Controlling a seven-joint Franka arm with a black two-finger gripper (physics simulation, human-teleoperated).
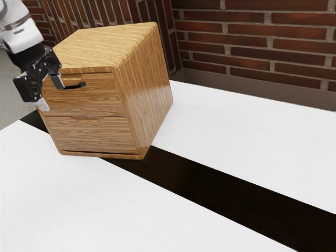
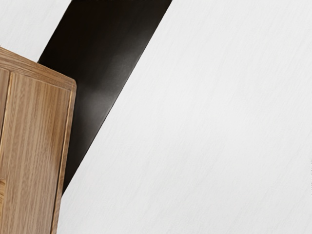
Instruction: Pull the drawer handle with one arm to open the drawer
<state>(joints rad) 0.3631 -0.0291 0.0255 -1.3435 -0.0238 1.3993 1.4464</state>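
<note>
Risk: gripper [image 1: 50, 93] spread wide, one finger beside end of handle [image 1: 75, 85], nothing clamped. Top drawer [image 1: 86, 100] of cabinet [image 1: 144, 89] looks closed. Pulling now likely slips off, or off-centre grip drags cabinet.

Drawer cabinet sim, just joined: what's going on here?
The Franka's gripper sits at the front of the wooden cabinet, fingers open, right beside the end of the black handle on the upper drawer. It hasn't closed on the handle, and the upper drawer looks shut, flush with the front. The cabinet stands on a white table.
</note>
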